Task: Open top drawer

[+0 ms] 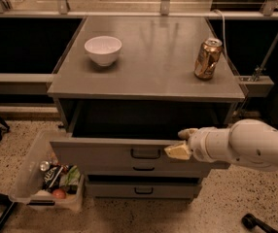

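The top drawer [105,152] is a wide grey flat-fronted drawer with a small black bar handle [146,153] at its centre. It stands pulled out from the grey cabinet, and its dark interior [144,123] shows. My gripper [181,143] comes in from the right on a white arm [246,144]. It sits at the drawer's front top edge, just right of the handle. Two more grey drawers [141,190] with the same handles lie shut below.
A white bowl [103,50] and a gold can [207,58] stand on the cabinet top [148,67]. A clear plastic bin [44,176] of snacks sits on the speckled floor at the cabinet's left. A black wheel [250,221] is at the bottom right.
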Robot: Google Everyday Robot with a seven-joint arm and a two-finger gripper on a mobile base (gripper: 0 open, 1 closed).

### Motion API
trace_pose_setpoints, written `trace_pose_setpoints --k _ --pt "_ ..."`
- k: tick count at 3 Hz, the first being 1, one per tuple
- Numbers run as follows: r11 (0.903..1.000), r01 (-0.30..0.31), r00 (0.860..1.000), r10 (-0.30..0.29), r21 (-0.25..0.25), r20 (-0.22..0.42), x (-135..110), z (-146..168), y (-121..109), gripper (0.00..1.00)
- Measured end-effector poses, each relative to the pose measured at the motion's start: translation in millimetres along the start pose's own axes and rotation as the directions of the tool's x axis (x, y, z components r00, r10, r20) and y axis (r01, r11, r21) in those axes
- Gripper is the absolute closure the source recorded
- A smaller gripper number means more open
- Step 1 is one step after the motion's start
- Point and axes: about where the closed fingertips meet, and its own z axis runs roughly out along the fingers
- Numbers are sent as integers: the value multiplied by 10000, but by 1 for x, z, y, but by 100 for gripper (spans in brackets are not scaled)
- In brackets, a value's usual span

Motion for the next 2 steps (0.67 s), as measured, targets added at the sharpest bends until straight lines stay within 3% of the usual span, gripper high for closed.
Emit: trace_pose_setpoints --k 1,2 --pt "10000 0 10000 0 0 0 -2 -3 -1 100" --pt "9999 -112 9999 112 108 -11 7 -13 17 100"
